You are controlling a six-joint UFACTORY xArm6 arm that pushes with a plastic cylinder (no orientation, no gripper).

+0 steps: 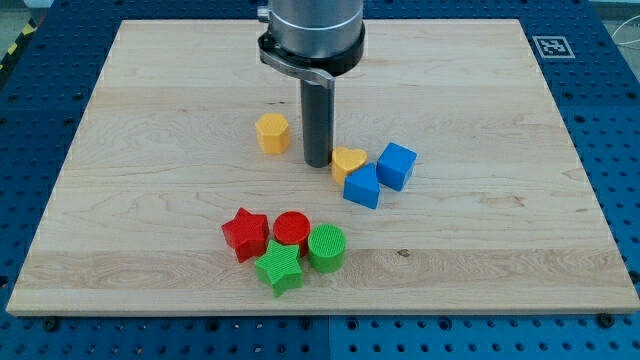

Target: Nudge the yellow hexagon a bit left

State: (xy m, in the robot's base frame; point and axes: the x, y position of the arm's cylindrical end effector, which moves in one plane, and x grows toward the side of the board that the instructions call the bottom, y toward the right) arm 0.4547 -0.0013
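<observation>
My tip (pixel 317 163) sat just right of yellow hexagon (pixel 272 132), not touching; no hand fitted, nothing grasped. Leftward nudge remained undone.

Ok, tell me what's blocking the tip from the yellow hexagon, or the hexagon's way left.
Nothing visible. My tip sits just to the view's right of the yellow hexagon, with bare board between them. Left of the hexagon the board is open. The yellow heart lies on the tip's other side.
</observation>
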